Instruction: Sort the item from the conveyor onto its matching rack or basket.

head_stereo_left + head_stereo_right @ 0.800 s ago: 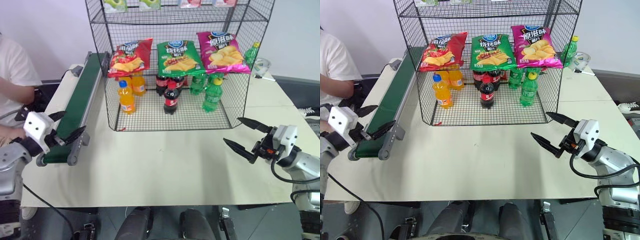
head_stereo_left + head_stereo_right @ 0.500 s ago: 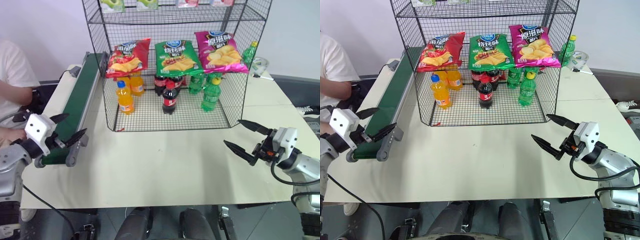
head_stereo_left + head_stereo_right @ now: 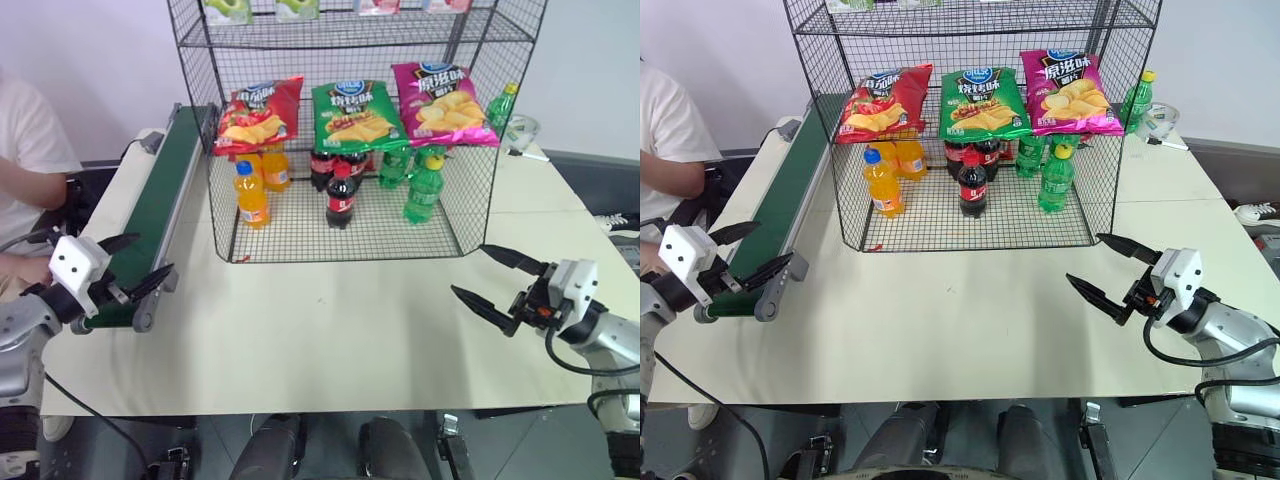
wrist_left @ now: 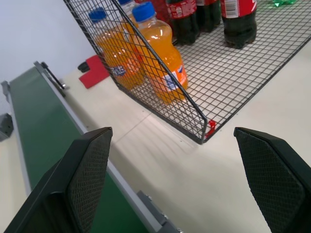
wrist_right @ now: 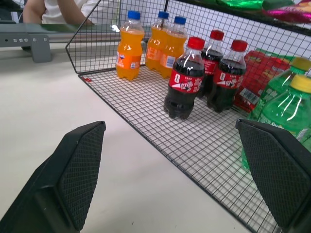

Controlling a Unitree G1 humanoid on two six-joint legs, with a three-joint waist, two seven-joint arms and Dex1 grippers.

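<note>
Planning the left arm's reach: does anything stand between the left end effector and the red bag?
Likely the rack's left wire wall stands between the open left end effector and the red bag on its shelf. The conveyor lies low beneath that line. The rack's front looks open.

Bare table (image 3: pixel 330 320) before the rack (image 3: pixel 350 150); bottles (image 3: pixel 340 195) crowd inside.

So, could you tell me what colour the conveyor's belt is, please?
Dark green belt, clearest in the left eye view.
</note>
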